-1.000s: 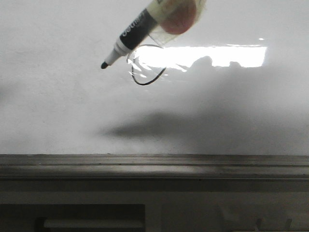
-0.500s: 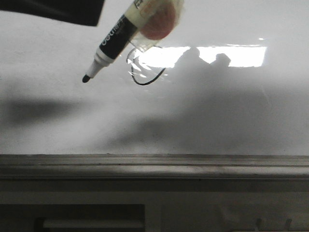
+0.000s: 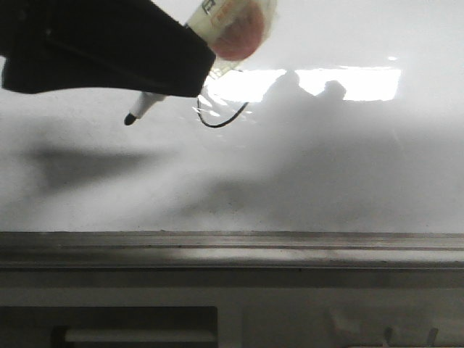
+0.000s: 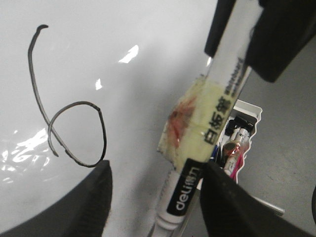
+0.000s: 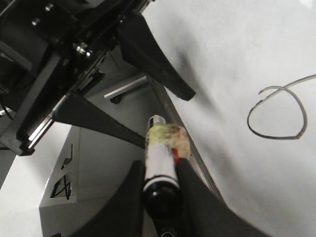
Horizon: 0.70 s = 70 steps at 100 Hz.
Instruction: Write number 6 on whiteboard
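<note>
Gripping the whiteboard marker [image 5: 160, 170] between clenched fingers, the right gripper [image 5: 159, 190] was seen in its own wrist view, with the barrel pinched just behind the yellowish tape wrap. The left gripper [image 4: 155, 197] was spread wide, its two dark fingers [image 4: 94, 197] standing either side of the marker's black end without touching it; in the front view its dark bulk [image 3: 94, 51] hid most of the barrel, only the black tip [image 3: 130, 120] showing below, apparently lifted off the surface. The number 6 [image 4: 66, 118] was already drawn on the whiteboard [image 3: 326, 181], a long curved stroke closing into a small round loop, and in the front view only the loop's lower arc [image 3: 221, 119] was visible beside a bright reflection. The marker was judged light, stiff and smooth, so liable to slip or twist in a pinch. A hold on the taped part, where the surface was likely less slick, was judged firmest. The dry-erase line was judged easily smeared by any brush from a finger.
</note>
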Each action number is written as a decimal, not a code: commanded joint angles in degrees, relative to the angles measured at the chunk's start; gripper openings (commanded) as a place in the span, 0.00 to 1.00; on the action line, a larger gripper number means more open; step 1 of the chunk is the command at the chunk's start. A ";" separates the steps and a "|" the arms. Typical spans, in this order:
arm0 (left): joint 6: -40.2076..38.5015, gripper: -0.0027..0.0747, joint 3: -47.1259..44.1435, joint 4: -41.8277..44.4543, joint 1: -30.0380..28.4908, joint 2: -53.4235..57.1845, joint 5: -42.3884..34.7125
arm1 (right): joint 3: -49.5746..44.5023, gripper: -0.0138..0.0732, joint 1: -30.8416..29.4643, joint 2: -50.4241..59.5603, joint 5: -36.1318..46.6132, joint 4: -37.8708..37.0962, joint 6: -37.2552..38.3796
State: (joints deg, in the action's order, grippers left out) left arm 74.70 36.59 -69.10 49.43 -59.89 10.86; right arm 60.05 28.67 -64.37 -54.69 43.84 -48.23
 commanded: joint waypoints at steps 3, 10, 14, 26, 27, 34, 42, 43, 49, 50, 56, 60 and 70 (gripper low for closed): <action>-0.10 0.40 1.95 -0.88 0.42 0.23 -1.65 | 2.08 0.11 0.02 0.81 1.20 2.02 -0.40; -0.10 0.34 1.95 -0.88 0.42 0.10 -1.88 | 2.08 0.11 0.02 0.73 1.20 2.02 -0.40; -0.10 0.30 1.95 -0.88 0.42 -0.05 -1.88 | 2.08 0.11 0.02 0.73 1.20 2.02 -0.40; -0.10 0.12 1.95 -0.88 0.42 -0.26 -1.88 | 2.08 0.11 0.02 0.73 1.20 2.02 -0.40; -0.10 0.10 1.95 -0.88 0.42 -0.26 -1.88 | 2.08 0.11 0.02 0.73 1.20 2.02 -0.40; -0.10 0.01 1.95 -0.88 0.42 -0.26 -1.88 | 2.08 0.13 0.02 0.73 0.78 2.02 -0.40; -0.10 0.01 1.95 -1.11 0.42 -0.26 -1.88 | 2.08 0.25 0.02 0.73 0.26 2.02 -0.40; -0.10 0.01 1.95 -1.11 0.42 -0.26 -1.88 | 2.08 0.26 0.02 0.73 0.26 2.02 -0.40; -0.10 0.01 1.95 -1.11 0.42 -0.26 -1.88 | 2.08 0.42 0.02 0.73 0.39 2.02 -0.40; -0.10 0.01 1.95 -1.11 0.42 -0.26 -1.88 | 2.08 0.44 0.02 0.73 0.39 2.02 -0.40; -0.20 0.01 1.95 -1.57 0.42 -0.12 -2.44 | 2.08 0.60 0.02 0.73 0.96 2.02 0.37; -0.20 0.01 1.95 -2.12 0.42 0.00 -2.62 | 2.08 0.67 -0.23 0.73 1.06 2.02 0.50; -0.31 0.01 1.84 -4.07 0.32 1.24 -4.67 | 2.08 0.70 -2.27 1.03 0.30 1.41 1.40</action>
State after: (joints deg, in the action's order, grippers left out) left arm 75.21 36.59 -70.31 49.76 -60.71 9.06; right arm 60.18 28.06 -64.49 -55.08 43.58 -47.86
